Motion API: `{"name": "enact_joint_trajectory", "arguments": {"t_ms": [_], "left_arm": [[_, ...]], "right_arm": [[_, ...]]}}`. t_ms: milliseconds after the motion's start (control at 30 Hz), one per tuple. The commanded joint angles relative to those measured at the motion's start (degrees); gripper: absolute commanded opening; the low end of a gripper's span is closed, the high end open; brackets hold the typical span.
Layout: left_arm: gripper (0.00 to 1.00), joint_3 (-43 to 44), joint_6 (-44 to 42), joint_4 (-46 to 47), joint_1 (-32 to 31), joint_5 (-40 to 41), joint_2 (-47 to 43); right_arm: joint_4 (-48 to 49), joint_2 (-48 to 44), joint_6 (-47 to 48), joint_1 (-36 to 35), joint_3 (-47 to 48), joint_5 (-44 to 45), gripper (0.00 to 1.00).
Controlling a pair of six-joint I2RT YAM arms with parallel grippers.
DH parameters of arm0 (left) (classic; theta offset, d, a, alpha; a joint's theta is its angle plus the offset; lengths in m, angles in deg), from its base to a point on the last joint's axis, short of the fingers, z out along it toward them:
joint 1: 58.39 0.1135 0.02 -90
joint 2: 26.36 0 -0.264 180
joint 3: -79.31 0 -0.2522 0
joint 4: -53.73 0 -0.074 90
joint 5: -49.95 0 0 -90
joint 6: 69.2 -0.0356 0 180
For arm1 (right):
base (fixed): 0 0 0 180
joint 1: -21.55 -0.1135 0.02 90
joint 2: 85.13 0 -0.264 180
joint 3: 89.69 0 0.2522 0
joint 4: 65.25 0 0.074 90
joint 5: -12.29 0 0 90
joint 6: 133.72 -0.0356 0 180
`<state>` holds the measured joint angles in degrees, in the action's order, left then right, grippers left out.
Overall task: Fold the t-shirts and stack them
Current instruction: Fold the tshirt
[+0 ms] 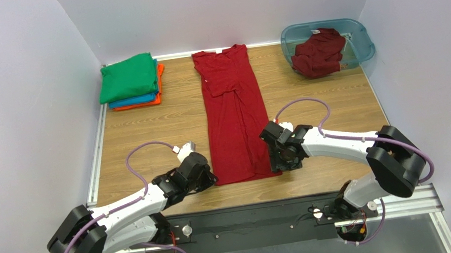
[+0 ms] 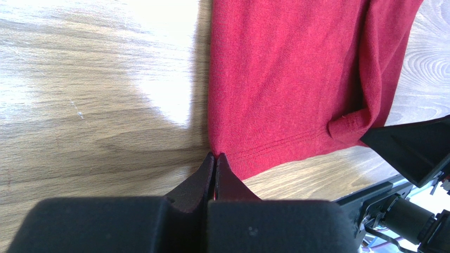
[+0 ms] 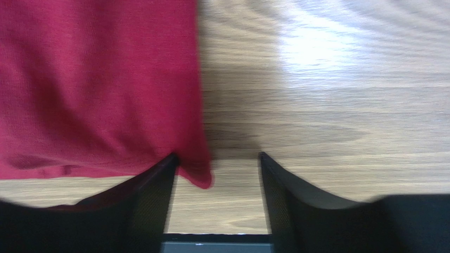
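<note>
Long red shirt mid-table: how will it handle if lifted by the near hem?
Probably floppy: the red shirt lies flat with soft creases and a curled hem corner. Likely light, being thin knit. Lifted at the hem, it should sag and trail over the table.

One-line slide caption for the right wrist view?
Right gripper open, straddling a hem corner of the dark red t-shirt lying on the wooden table.
</note>
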<state>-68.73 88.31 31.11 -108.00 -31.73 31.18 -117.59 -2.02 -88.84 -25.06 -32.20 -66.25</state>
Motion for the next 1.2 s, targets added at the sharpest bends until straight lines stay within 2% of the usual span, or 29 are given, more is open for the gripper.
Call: {"name": "enact_joint_trajectory", "arguments": {"t_ms": [0, 33, 133, 233, 300, 367, 633, 800, 967, 1167], "left_arm": [[0.0, -0.9, 0.3, -0.1, 0.2, -0.8, -0.4], [0.0, -1.0, 0.4, -0.1, 0.2, -0.8, -0.8], [0.0, -1.1, 0.7, -0.5, 0.2, -1.3, -1.5], [0.0, -1.3, 0.6, -1.7, 0.2, -2.3, -2.8], [0.0, -1.6, 0.7, -2.3, 0.1, -3.4, -3.8], [0.0, -1.8, 0.6, -2.6, 0.1, -4.4, -5.7], [0.0, -2.7, 2.0, -3.3, -2.6, -6.2, -13.3], [0.0, 1.1, -0.1, -3.0, -2.6, -3.1, -14.5], [0.0, 6.0, -2.3, -4.1, -2.3, 2.3, -10.9], [0.0, 13.7, -8.2, -3.5, 2.1, 5.1, -3.6]], "right_arm": [[1.1, 2.8, -1.0, 0.0, -2.3, -0.6, 0.59], [1.3, 2.9, -1.0, -0.1, -3.0, -1.7, 0.52], [1.8, 2.1, -1.1, -0.1, -3.8, -4.2, 0.42], [1.7, -1.1, -1.1, -0.1, -5.5, -7.1, 0.25], [1.7, -4.0, -1.1, 0.0, -7.0, -8.8, 0.22], [1.7, -5.8, -0.8, -0.1, -7.9, -11.1, 0.15], [1.5, -11.7, 0.2, -0.1, -6.4, -12.7, 0.13], [1.3, -11.9, 1.9, -0.1, -1.5, -8.1, 0.12], [1.2, -9.6, 3.9, -0.1, 5.0, -4.1, 0.12], [1.1, -5.1, 6.8, 0.4, 11.5, 0.9, 0.12]]}}
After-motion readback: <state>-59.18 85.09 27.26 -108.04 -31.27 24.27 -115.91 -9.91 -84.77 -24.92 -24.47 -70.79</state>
